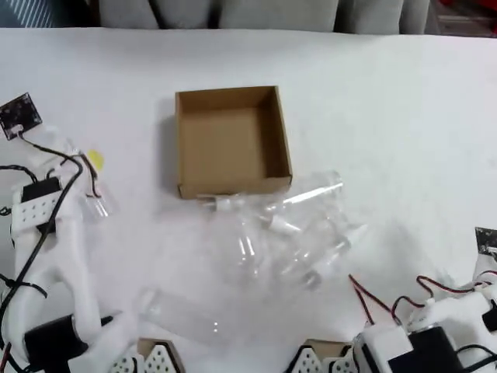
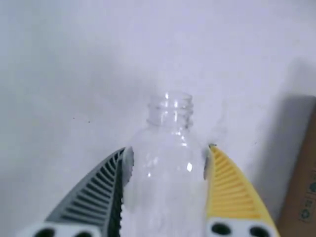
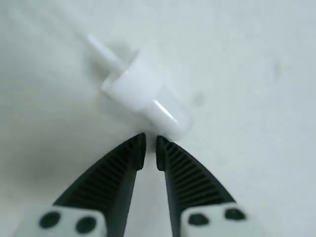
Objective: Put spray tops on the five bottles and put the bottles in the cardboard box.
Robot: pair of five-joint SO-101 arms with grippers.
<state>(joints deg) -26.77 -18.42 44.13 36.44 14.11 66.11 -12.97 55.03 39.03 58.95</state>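
Note:
My left gripper [image 2: 168, 157], one finger grey and one yellow, is shut on the body of a clear bottle [image 2: 170, 128] that has a bare threaded neck and no top. In the high view the left arm [image 1: 46, 210] stands at the table's left side, left of the open cardboard box [image 1: 233, 97]. My right gripper [image 3: 150, 143] has its black fingers shut with nothing visible between them. A white spray top [image 3: 143, 94] lies on the table just past their tips. A pile of clear bottles and spray tops [image 1: 291, 233] lies in front of the box.
One more clear bottle [image 1: 182, 311] lies on its side near the front edge, between the arm bases. The right arm [image 1: 435, 342] sits at the lower right with red and black wires. A cardboard edge [image 2: 301, 197] shows beside the left gripper. White table lies beyond the box.

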